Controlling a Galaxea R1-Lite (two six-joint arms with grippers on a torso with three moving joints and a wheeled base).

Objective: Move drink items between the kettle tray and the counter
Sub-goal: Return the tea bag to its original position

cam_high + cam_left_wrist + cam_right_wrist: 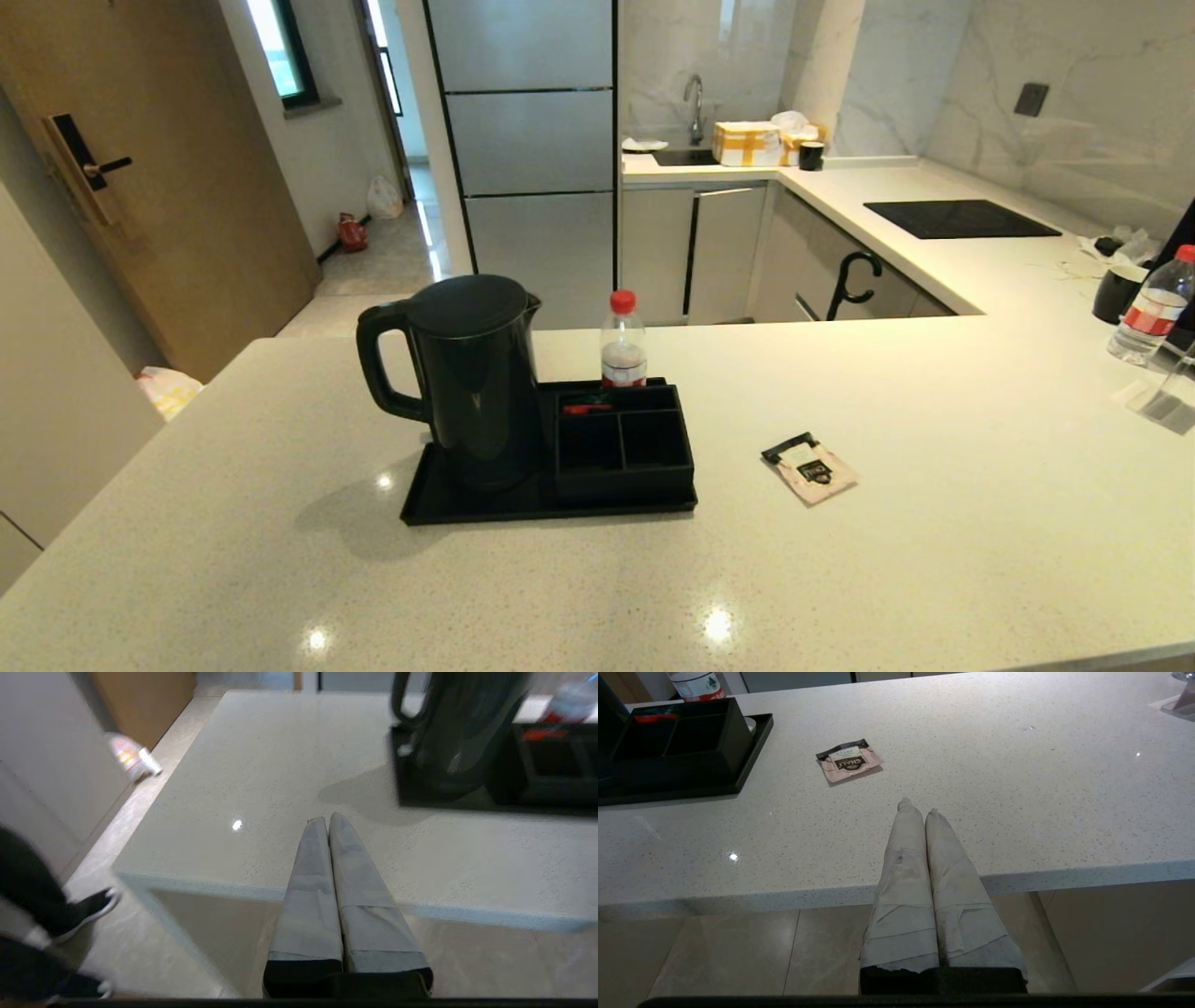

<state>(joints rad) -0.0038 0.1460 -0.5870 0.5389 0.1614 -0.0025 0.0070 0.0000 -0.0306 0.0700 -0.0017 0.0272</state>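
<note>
Matte-black kettle [467,378] upright on tray [467,504] left end; flat pink sachet [810,469] on speckled counter [934,420], right of tray (apart). Left gripper [328,820] and right gripper [917,808] pressed closed, empty, at counter's near edge.

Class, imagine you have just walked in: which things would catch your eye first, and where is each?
The tall black kettle dominates, standing on the left end of the black tray mid-counter. A pale-pink sachet lies alone on the counter to the tray's right, and a red-capped bottle rises behind the tray's compartments.
</note>
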